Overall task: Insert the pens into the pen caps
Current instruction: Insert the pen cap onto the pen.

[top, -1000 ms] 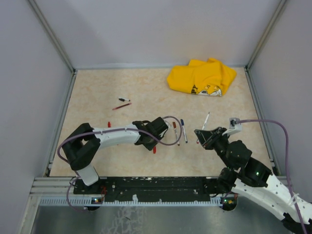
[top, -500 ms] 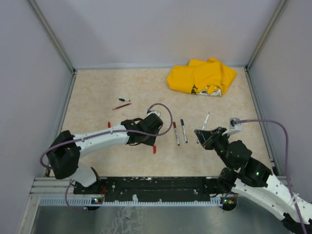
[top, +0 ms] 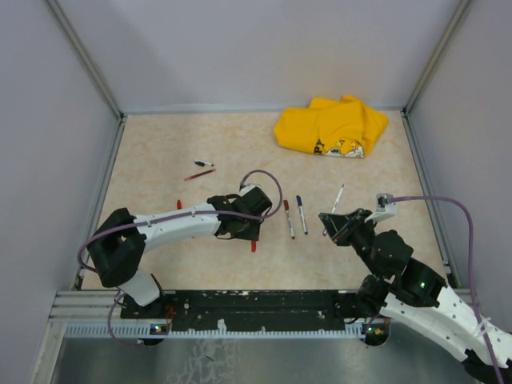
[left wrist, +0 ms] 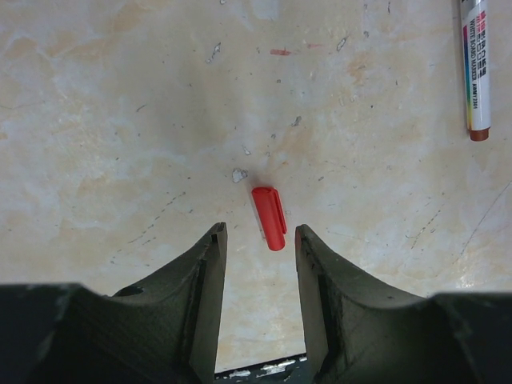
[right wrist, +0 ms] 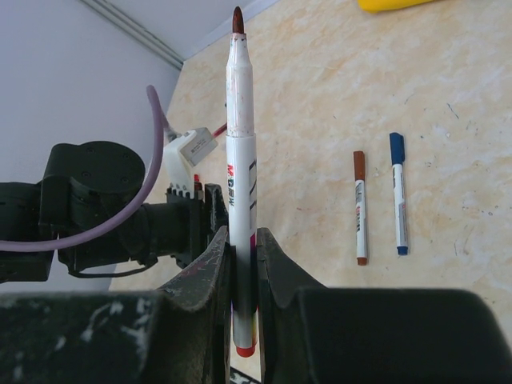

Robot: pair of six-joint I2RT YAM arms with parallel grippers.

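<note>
A short red pen cap (left wrist: 270,218) lies flat on the table just beyond the tips of my left gripper (left wrist: 259,234), closer to the right finger. That gripper is open and holds nothing. From above, the left gripper (top: 250,234) hangs over the same cap (top: 254,246). My right gripper (right wrist: 242,240) is shut on a white pen (right wrist: 240,144), held level with its bare dark-red tip pointing away and its red end on the near side of the jaws. In the top view this pen (top: 338,198) sticks out of the right gripper (top: 334,224).
Two capped pens, one brown (top: 288,219) and one blue (top: 302,214), lie side by side between the arms. Another red cap (top: 179,204) and two thin pens (top: 200,173) lie at the left. A yellow cloth (top: 332,126) sits at the back right.
The left arm turned its gripper and settled over the red cap. The right arm and its pen have stayed still.
</note>
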